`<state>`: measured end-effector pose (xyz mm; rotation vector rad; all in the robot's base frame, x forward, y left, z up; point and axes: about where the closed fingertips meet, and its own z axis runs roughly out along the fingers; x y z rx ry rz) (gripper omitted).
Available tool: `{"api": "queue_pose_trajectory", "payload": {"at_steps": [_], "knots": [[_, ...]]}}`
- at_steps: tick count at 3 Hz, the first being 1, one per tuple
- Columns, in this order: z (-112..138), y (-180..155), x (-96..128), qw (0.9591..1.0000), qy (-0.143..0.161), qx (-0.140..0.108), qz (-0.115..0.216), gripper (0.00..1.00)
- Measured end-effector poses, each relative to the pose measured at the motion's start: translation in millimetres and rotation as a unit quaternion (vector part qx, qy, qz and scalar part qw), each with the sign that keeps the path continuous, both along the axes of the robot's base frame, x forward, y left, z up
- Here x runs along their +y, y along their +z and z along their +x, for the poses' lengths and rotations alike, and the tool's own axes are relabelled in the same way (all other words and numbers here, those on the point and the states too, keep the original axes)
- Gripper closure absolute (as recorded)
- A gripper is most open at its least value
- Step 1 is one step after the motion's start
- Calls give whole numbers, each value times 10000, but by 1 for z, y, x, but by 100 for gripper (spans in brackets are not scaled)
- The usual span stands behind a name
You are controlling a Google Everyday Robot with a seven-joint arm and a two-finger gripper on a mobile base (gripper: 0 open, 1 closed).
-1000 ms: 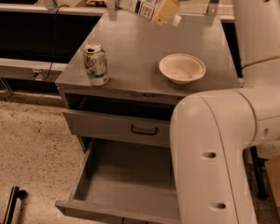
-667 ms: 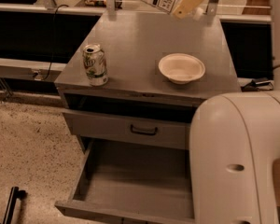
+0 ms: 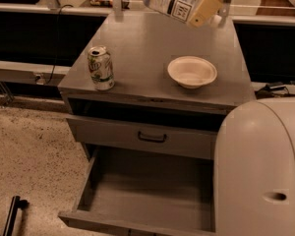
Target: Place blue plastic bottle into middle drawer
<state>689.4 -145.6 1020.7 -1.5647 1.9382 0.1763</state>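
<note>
The blue plastic bottle (image 3: 165,0), clear with a white-and-blue label, hangs tilted in the air above the back of the cabinet top. My gripper (image 3: 198,9) is at the top of the view and is shut on the bottle's right end; one yellowish finger (image 3: 205,6) shows. The middle drawer (image 3: 147,196) stands pulled out at the bottom, a grey box with low side walls and a bare flat floor. It lies well below and in front of the bottle.
A green-and-white soda can (image 3: 101,68) stands at the front left of the cabinet top (image 3: 147,43). A white bowl (image 3: 192,71) sits at the front right. A closed drawer front with a black handle (image 3: 152,138) is above the open drawer. My arm's grey shell (image 3: 263,171) fills the lower right.
My gripper with the bottle has moved to the right and then slightly down. My arm's shell has shifted right and lower in the view. The can, bowl and drawer have not moved.
</note>
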Motion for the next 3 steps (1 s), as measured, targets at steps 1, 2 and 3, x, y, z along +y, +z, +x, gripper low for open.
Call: {"api": "queue_pose_trajectory", "payload": {"at_steps": [1, 2, 3], "knots": [[8, -5, 3, 10000, -54, -9, 63, 100], [0, -1, 19, 9999, 114, -42, 116, 100], [-44, 34, 27, 9987, 267, -350, 252, 100]]}}
